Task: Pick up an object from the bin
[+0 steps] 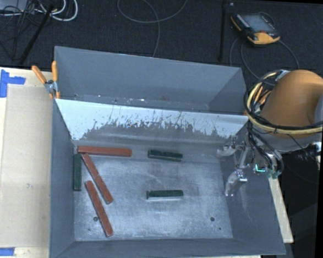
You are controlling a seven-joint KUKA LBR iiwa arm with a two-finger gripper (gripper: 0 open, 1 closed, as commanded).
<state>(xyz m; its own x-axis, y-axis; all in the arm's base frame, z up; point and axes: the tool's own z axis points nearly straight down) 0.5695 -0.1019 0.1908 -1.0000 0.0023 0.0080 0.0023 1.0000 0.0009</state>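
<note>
Where the arm comes in from the right, its gripper (234, 183) hangs low at the right end of the grey metal bin (154, 81), close to the right wall and above bare floor. Whether it is wide or narrow cannot be told from this angle. The arm's rounded orange cover (293, 102) sits above it, ringed by dark cables (256, 113). The nearest thing is a short dark green bar (164, 195) lying flat near the middle of the floor, well apart from the gripper to its left. A second dark green bar (165, 154) lies farther back, near the foot of the rear slope. The rest gather at the left end. A reddish-brown bar (105, 150) lies crosswise at the back. Two more reddish-brown bars (97, 178) (99, 208) slant toward the front. A third dark green bar (78, 173) lies along the left wall.
</note>
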